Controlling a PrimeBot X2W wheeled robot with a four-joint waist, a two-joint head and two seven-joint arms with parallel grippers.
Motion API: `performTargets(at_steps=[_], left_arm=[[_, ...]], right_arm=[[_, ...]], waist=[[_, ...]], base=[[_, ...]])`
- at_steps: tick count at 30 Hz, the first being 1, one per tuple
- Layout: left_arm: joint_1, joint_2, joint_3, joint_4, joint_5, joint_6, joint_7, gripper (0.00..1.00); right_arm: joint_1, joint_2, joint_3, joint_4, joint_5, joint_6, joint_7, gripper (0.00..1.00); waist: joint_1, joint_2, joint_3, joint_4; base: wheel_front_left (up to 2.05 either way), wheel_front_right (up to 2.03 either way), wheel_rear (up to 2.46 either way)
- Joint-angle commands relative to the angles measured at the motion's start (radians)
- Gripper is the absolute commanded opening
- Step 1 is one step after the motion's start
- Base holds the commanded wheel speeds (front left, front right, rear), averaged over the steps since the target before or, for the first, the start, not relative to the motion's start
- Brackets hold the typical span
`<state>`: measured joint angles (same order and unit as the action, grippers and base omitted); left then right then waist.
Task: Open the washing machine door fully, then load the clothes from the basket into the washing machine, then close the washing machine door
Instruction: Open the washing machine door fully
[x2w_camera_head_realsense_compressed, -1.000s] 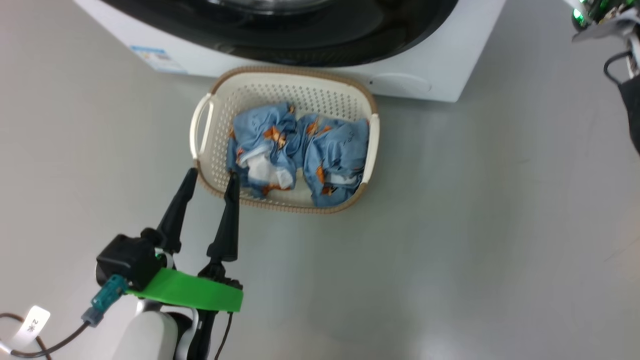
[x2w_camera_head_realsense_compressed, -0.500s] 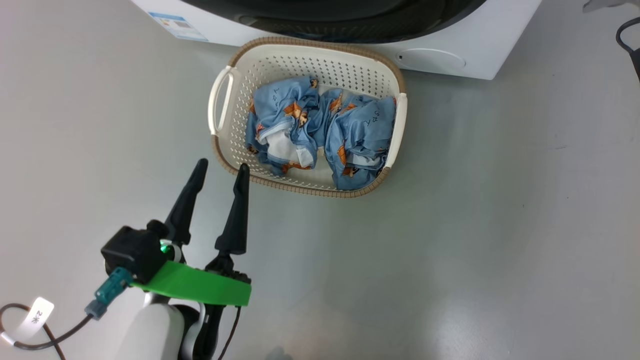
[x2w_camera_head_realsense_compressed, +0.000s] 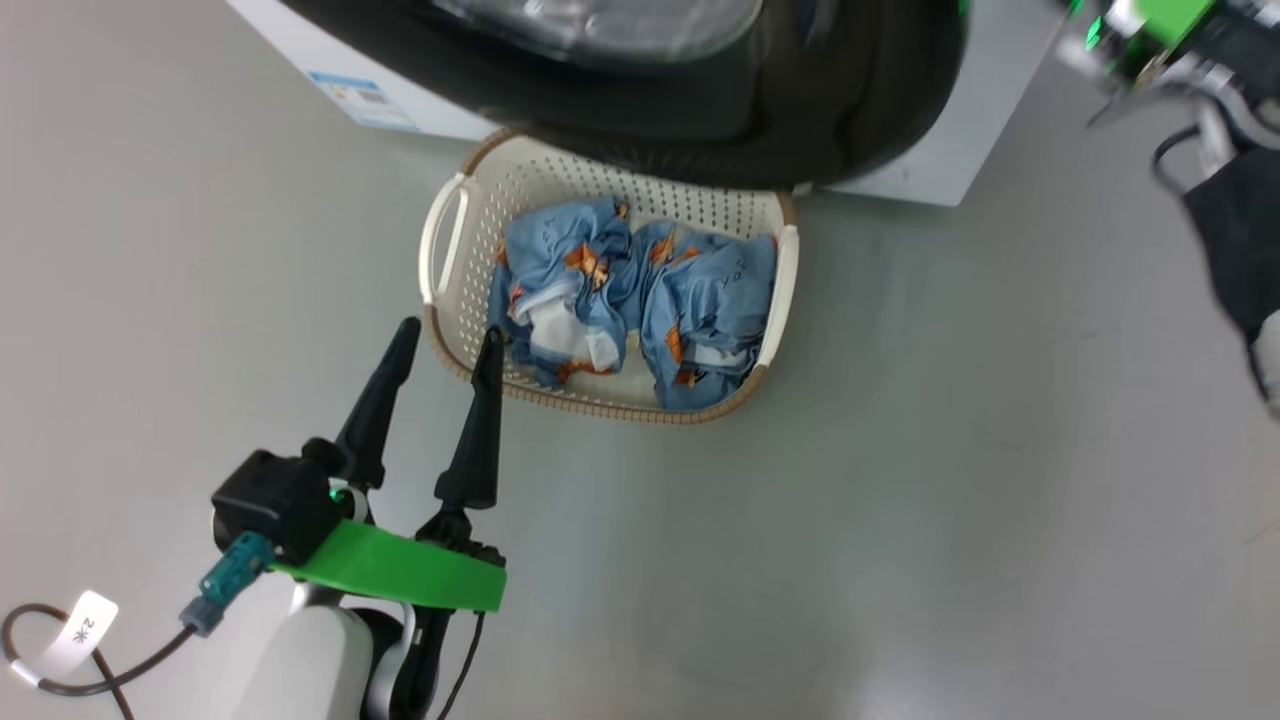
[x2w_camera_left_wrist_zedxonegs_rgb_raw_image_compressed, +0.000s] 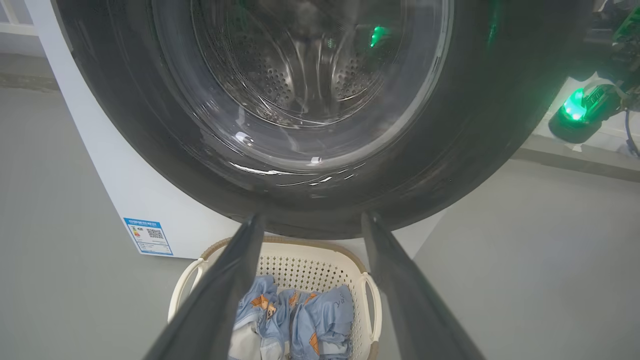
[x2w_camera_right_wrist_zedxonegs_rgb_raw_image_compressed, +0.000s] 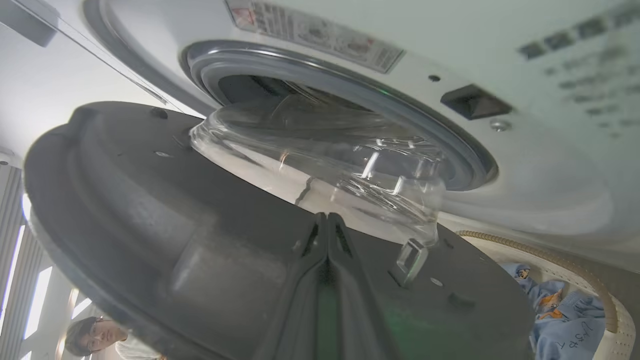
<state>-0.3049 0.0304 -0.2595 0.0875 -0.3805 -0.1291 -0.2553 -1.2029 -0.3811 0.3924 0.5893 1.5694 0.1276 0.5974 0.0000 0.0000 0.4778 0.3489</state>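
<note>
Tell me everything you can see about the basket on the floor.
The basket is a small cream plastic tub with rows of little holes in its walls, a brown woven-look rim and a white handle at each short end. It stands upright on the grey floor, close before the white washing machine. Two crumpled bundles of blue clothes lie inside.

The clothes lie in the basket, two bundles side by side. Behind the basket stands the washer; its door overhangs the basket's far rim. The left gripper is at the basket's near left corner.
</note>
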Motion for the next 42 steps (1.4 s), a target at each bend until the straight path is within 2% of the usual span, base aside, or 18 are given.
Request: performTargets(at_steps=[1,14,42], left_arm=[[0.017,0.020,0.036,-0.017,0.015,-0.002,-0.006,1.00],[0.068,0.020,0.040,-0.009,0.041,-0.002,-0.006,1.00],[0.141,0.020,0.049,-0.010,0.068,-0.002,-0.006,1.00]], right_arm=[[0.037,0.040,0.020,-0.044,0.006,0.003,0.012,0.00],[0.193,0.079,0.094,-0.149,0.007,0.003,0.063,0.00],[0.406,0.186,0.244,-0.326,-0.001,0.003,0.130,0.00]], waist=[[0.0000,0.0000,-0.025,-0.014],[0.0000,0.0000,-0.118,-0.030],[0.0000,0.0000,-0.239,0.003]], base=[[0.00,0.00,0.00],[0.00,0.00,0.00],[0.00,0.00,0.00]])
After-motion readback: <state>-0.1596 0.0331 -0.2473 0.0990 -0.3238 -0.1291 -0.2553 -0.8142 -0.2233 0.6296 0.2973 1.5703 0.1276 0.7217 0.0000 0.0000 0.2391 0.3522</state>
